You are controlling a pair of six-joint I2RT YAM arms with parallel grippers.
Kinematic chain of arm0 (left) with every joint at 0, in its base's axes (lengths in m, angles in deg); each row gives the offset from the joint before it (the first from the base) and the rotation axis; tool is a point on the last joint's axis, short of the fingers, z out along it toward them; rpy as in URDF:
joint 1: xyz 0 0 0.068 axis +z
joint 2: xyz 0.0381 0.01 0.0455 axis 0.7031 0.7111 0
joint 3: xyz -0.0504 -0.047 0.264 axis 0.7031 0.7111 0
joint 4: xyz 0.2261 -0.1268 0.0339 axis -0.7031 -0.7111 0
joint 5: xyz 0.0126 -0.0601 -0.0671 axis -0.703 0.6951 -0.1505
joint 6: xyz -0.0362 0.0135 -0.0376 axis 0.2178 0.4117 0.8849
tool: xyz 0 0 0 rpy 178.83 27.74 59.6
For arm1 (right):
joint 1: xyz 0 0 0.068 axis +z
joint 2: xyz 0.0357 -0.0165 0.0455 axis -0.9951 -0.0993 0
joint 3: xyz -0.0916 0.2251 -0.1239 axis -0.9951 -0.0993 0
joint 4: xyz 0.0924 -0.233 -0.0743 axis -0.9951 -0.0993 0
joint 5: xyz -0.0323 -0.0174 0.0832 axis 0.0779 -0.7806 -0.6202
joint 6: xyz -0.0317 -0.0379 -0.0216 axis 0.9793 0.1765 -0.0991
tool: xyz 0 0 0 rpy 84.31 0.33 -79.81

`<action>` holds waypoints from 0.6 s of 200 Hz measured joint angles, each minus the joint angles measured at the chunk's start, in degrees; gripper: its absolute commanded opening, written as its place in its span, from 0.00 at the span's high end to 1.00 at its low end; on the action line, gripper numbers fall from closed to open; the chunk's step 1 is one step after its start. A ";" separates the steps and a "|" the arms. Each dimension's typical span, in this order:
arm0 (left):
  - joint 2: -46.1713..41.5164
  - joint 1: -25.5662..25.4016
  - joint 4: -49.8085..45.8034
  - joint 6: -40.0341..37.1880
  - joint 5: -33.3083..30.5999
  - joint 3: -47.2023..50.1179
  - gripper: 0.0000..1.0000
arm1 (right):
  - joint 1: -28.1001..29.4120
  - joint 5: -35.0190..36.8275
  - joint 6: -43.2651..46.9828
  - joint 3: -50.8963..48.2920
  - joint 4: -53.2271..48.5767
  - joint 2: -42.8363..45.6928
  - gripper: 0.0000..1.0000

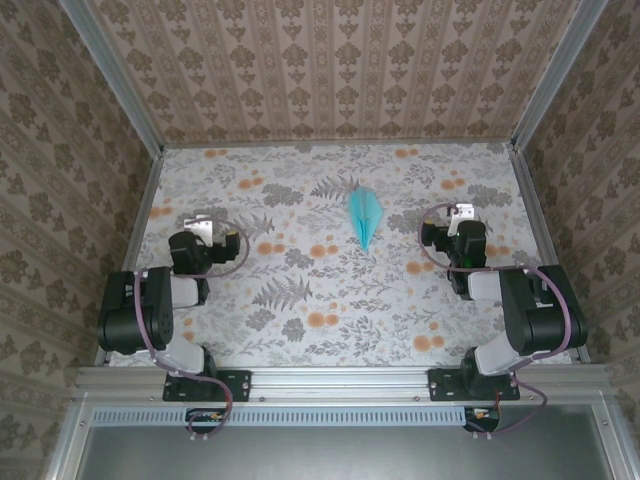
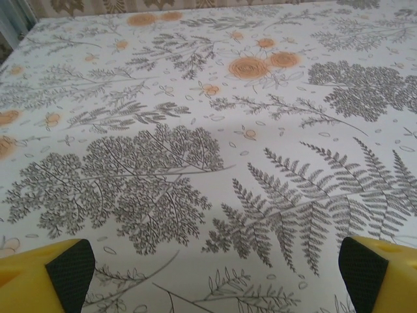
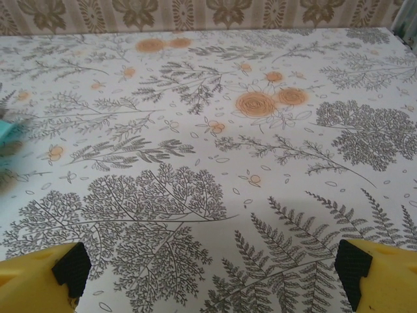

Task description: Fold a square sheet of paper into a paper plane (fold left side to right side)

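Observation:
The square sheet of paper lies folded into a slim, pointed light-turquoise paper plane flat on the table's middle, its sharp tip toward the near edge. My left gripper rests well to its left, open, with nothing between its yellow fingers. My right gripper sits to the plane's right, also open and empty. A blurred turquoise corner of the paper plane shows at the left edge of the right wrist view. Neither gripper touches the paper.
The table is covered by a floral, fern-printed cloth. Patterned walls and metal rails enclose it on three sides. A metal rail carrying both arm bases runs along the near edge.

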State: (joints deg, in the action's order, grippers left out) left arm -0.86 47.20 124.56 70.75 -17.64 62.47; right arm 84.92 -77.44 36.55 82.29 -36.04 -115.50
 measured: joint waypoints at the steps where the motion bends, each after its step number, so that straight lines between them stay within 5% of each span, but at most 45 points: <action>1: 0.00 -0.11 -0.02 0.00 -0.13 -0.09 0.00 | 0.00 -0.02 0.00 0.00 0.02 0.00 0.00; 120: 0.00 -2.19 -0.48 0.00 -5.27 -1.29 0.00 | 0.17 -0.22 0.00 0.00 0.72 0.00 0.00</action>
State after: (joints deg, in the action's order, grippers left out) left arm -0.86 45.02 124.07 70.75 -22.91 61.18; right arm 85.10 -77.66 36.55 82.29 -35.32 -115.50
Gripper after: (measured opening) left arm 0.999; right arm 0.999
